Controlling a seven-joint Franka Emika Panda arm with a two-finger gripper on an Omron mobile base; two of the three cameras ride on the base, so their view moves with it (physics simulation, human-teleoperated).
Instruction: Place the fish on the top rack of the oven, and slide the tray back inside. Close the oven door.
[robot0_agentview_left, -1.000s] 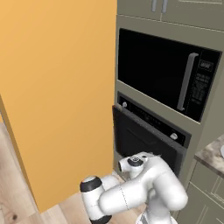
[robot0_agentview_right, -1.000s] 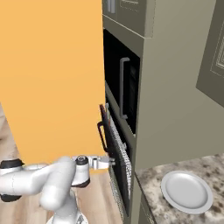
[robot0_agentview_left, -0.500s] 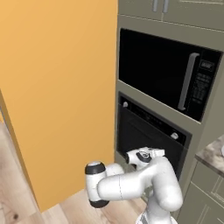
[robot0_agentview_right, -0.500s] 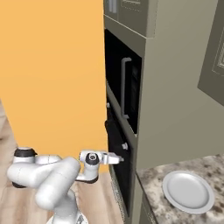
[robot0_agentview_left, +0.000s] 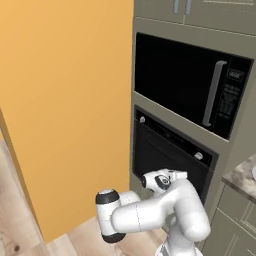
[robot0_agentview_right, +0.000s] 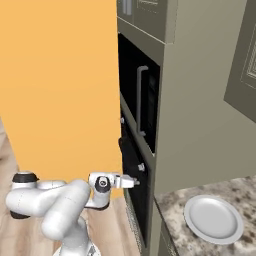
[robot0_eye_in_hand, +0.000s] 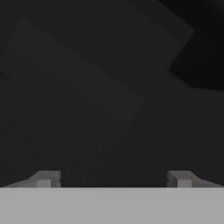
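The oven door (robot0_agentview_left: 165, 162) stands upright and shut below the microwave (robot0_agentview_left: 192, 82). The gripper (robot0_eye_in_hand: 113, 178) faces its dark glass up close, fingers (robot0_eye_in_hand: 43, 178) spread wide, holding nothing.

Oven door (robot0_agentview_left: 165, 160) glossy black; plate (robot0_agentview_right: 214, 219) smooth white.

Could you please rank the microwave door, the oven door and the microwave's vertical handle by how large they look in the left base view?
1. microwave door
2. oven door, slightly smaller-looking and partly hidden by the arm
3. handle
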